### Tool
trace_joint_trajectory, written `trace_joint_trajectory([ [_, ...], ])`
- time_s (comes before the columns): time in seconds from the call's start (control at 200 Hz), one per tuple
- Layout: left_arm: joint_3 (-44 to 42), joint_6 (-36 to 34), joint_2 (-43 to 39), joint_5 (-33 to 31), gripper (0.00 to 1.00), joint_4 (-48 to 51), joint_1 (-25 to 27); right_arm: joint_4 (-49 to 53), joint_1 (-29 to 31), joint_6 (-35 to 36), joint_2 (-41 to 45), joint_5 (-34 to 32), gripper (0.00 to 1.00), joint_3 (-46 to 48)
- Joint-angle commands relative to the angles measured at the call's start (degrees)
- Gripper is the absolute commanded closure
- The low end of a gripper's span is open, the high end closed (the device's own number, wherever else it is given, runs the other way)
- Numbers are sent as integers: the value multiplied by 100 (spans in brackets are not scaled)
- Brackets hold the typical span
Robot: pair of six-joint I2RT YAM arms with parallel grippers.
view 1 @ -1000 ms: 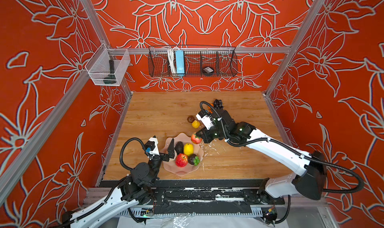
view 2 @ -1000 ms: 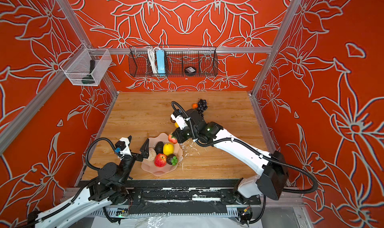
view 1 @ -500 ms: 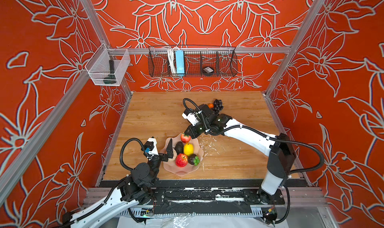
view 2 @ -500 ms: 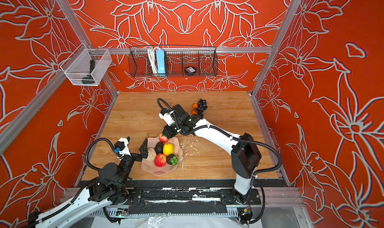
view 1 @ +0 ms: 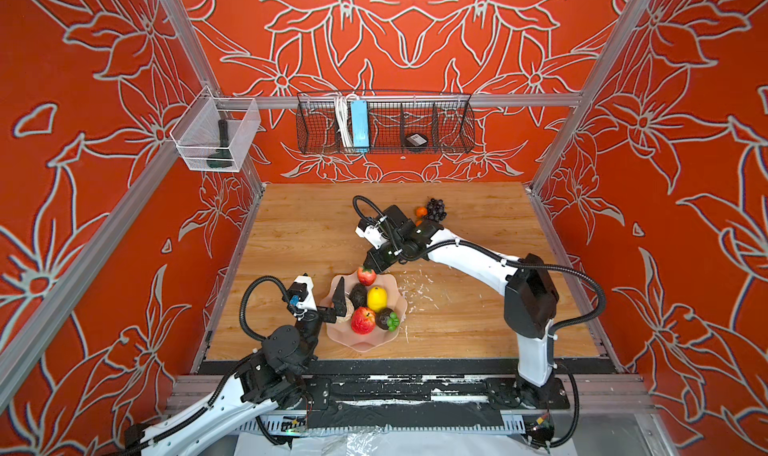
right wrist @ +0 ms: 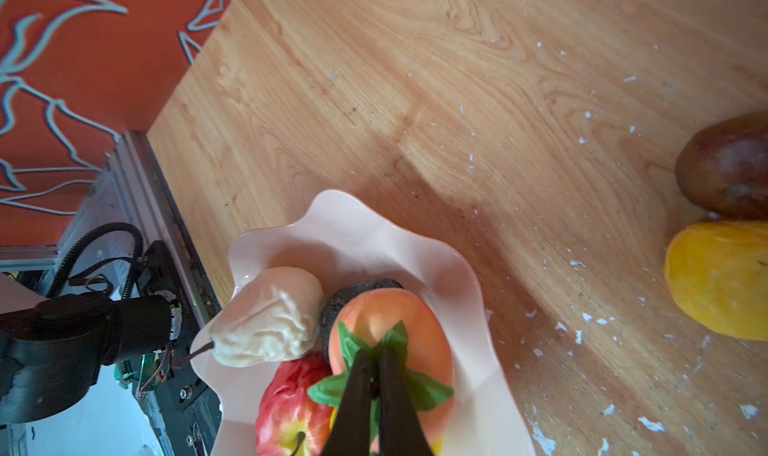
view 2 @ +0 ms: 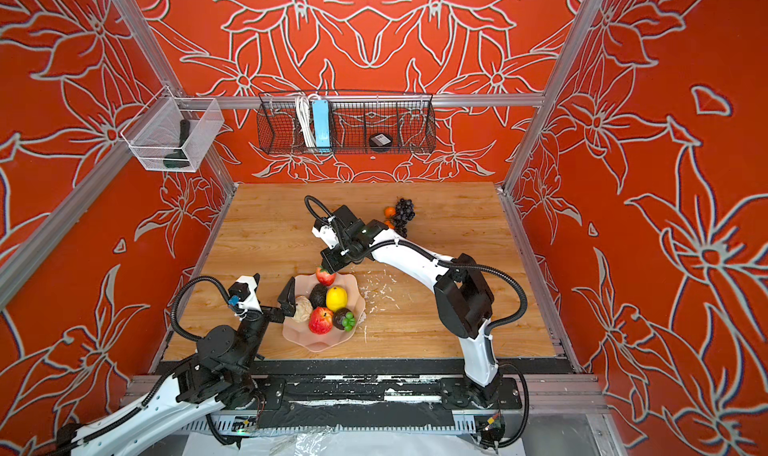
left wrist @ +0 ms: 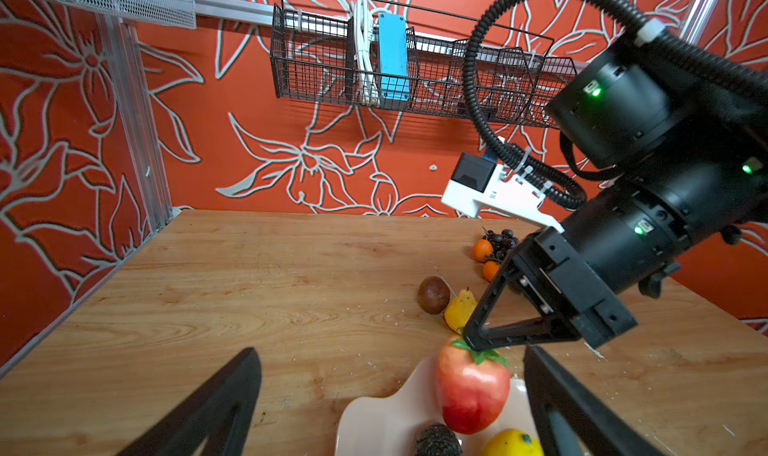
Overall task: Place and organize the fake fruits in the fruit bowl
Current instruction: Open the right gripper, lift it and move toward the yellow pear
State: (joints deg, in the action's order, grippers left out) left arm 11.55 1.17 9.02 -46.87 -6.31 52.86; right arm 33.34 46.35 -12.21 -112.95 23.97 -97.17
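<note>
Strawberry: red-orange, leaf cap pinched in the closed right gripper, upright at the rim of the fruit bowl, a pale pink scalloped dish.
Beneath gripper, in bowl: avocado, lemon, apple, mangosteen, beige fruit.
Behind gripper, loose: grapes, orange, yellow pear, brown fruit.

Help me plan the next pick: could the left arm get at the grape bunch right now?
Probably not. The grape bunch lies far back, beyond the right gripper, shut on the strawberry; the open left gripper sits at the fruit bowl.
</note>
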Motion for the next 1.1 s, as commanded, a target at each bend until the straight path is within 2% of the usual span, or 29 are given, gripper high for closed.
trace_joint_trajectory([
  [0.0,7,120,12,-116,2,-81,-30,232,-69,173,-163,11,96,-250],
  [0.716,4,129,118,-94,2,-143,-56,242,-91,129,-445,37,94,-146],
  [1.091,-9,145,127,-103,2,-143,-65,435,-91,201,-371,-108,75,-257],
])
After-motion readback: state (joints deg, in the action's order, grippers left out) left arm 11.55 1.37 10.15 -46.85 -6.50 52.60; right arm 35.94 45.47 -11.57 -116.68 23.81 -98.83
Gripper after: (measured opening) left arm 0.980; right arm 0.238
